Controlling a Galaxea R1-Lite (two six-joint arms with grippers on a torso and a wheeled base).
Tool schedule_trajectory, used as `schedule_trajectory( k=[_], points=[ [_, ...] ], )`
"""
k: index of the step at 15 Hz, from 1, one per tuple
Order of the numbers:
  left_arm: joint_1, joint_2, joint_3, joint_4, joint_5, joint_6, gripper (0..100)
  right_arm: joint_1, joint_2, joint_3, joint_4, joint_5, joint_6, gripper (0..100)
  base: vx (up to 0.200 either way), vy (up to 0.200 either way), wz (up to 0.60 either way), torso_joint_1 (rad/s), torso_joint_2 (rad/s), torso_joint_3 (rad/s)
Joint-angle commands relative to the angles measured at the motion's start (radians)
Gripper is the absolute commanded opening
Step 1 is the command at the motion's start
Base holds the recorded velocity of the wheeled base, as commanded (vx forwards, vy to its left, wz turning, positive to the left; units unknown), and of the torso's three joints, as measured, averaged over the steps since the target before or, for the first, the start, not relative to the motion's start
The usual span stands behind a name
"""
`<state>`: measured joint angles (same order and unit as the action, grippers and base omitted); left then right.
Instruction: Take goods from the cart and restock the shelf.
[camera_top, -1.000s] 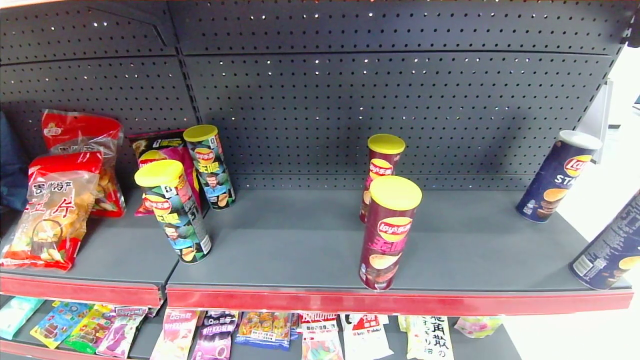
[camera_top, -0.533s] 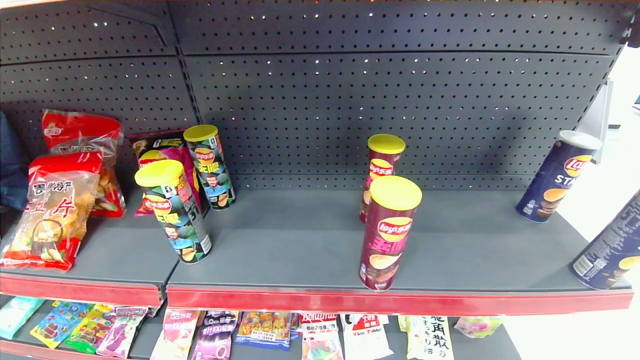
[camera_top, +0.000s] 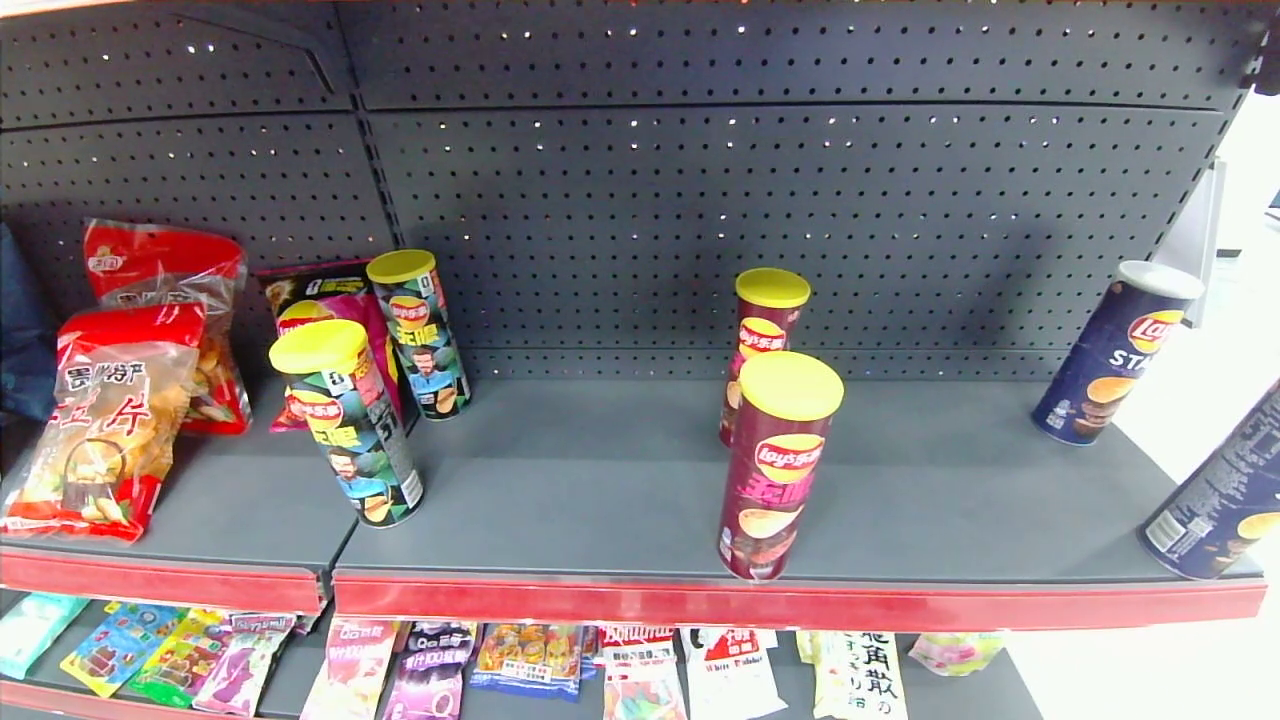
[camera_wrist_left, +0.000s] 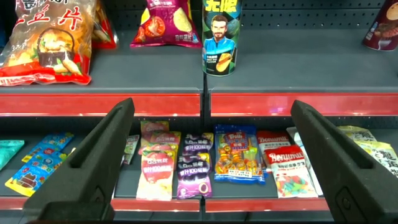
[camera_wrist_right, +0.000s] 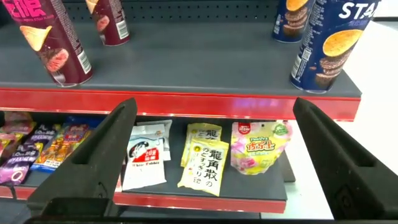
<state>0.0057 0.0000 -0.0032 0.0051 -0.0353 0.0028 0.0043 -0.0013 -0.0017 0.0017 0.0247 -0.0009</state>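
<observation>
Hovering unchanged since a second ago, left gripper (camera_wrist_left: 211, 109) and right gripper (camera_wrist_right: 214, 104) gape empty; the shelf (camera_top: 600, 480) across mid-frame gains nothing, so restocking is stalled.

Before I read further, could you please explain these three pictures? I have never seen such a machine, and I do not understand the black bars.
This is a robot with two arms whose job is to restock a shop shelf. The wide picture comes from a camera on its head, looking down at the shelf. On it stand green cans, purple cans and blue cans, with red snack bags at the left. The other two pictures come from cameras on the wrists. The black bars at their sides are each arm's jaws, open and holding nothing. Small packets lie one level below.
</observation>
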Motion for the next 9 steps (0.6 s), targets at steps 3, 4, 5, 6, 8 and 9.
schedule_trajectory(
  k=[3, 4, 5, 6, 8, 9],
  points=[
    [0.000, 0.000, 0.000, -0.001, 0.000, 0.000, 100, -0.001, 0.001, 0.000, 0.000, 0.000, 0.002, 100, 0.000, 0.000, 0.00, 0.000, 0.00, 0.000],
    [0.000, 0.000, 0.000, 0.001, 0.000, 0.000, 100, -0.001, 0.001, 0.000, 0.000, 0.000, 0.004, 100, 0.000, 0.000, 0.00, 0.000, 0.00, 0.000],
    [0.000, 0.000, 0.000, 0.001, 0.000, 0.000, 100, -0.001, 0.001, 0.000, 0.000, 0.000, 0.002, 100, 0.000, 0.000, 0.00, 0.000, 0.00, 0.000],
    [0.000, 0.000, 0.000, 0.001, 0.000, 0.000, 100, 0.000, 0.001, 0.000, 0.000, 0.000, 0.001, 100, 0.000, 0.000, 0.00, 0.000, 0.00, 0.000],
    [0.000, 0.000, 0.000, -0.001, 0.000, 0.000, 100, 0.000, 0.001, 0.000, 0.000, 0.000, 0.001, 100, 0.000, 0.000, 0.00, 0.000, 0.00, 0.000],
    [0.000, 0.000, 0.000, -0.001, 0.000, 0.000, 100, -0.001, 0.001, 0.000, 0.000, -0.002, 0.004, 100, 0.000, 0.000, 0.00, 0.000, 0.00, 0.000]
  ],
)
